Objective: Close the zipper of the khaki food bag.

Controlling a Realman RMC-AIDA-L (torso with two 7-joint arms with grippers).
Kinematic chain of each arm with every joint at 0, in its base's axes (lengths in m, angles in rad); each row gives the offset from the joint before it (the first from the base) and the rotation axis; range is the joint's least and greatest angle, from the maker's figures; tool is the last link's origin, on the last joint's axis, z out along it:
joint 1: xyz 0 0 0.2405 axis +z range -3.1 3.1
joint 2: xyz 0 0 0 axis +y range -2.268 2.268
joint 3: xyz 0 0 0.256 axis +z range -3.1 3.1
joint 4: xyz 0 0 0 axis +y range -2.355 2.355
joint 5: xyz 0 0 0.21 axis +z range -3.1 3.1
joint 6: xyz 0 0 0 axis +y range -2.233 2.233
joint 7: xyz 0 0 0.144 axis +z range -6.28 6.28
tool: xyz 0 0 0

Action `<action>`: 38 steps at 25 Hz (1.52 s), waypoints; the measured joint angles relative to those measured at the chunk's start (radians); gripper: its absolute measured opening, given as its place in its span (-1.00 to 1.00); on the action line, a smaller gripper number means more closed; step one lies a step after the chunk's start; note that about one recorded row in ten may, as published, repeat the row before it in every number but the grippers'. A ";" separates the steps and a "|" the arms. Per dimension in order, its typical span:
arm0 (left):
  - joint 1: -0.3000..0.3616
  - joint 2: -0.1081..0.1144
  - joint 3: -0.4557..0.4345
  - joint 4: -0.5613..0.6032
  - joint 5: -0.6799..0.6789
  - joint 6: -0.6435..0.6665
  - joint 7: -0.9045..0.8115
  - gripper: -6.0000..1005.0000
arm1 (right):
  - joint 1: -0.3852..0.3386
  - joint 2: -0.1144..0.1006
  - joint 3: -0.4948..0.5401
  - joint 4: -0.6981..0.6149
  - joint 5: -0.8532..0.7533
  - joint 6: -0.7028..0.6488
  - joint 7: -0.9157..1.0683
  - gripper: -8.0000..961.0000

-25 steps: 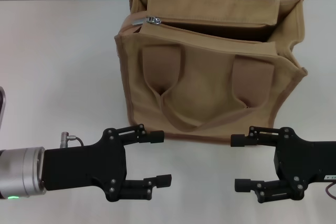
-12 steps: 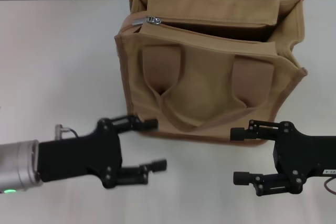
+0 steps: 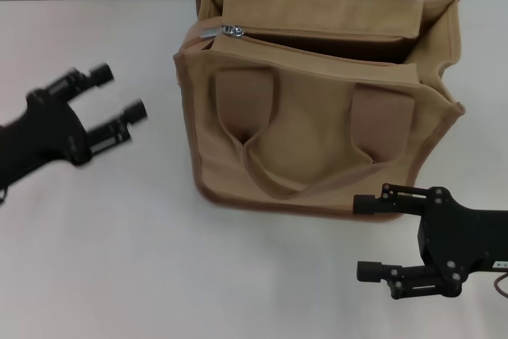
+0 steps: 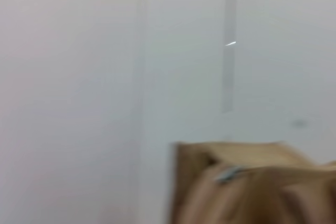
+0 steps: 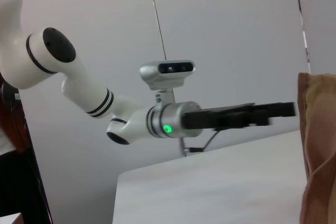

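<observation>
Your khaki food bag (image 3: 317, 101) stands upright at the table's (image 3: 119, 260) far centre, mouth gaping, its zipper (image 3: 232, 31) pull parked at the left end; the inside looks dark. Your left gripper (image 3: 111, 97) hovers released, left of the bag, apart. Your right gripper (image 3: 363, 237) rests spread near the bag's front right corner.

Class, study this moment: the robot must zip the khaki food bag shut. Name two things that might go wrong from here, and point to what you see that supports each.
1. The zipper gapes wide, its pull tab at the bag's left end. Pulling along the sagging track may jam it.
2. Nothing holds the khaki food bag: the left tool is open to its left, and the right tool is open near its front corner. A tug could slide or tip the bag.
</observation>
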 joint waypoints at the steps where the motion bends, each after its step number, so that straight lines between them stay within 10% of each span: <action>1: -0.026 0.000 -0.019 0.000 0.000 -0.072 0.004 0.50 | -0.002 0.000 0.000 0.000 0.000 -0.001 -0.002 0.68; 20: -0.178 -0.055 0.053 0.003 -0.045 -0.292 0.085 0.45 | -0.027 0.001 0.026 0.003 0.000 -0.017 -0.003 0.68; 38: -0.116 -0.050 0.049 0.004 -0.165 -0.213 0.070 -0.85 | -0.019 0.003 0.028 0.003 0.000 -0.024 -0.004 0.68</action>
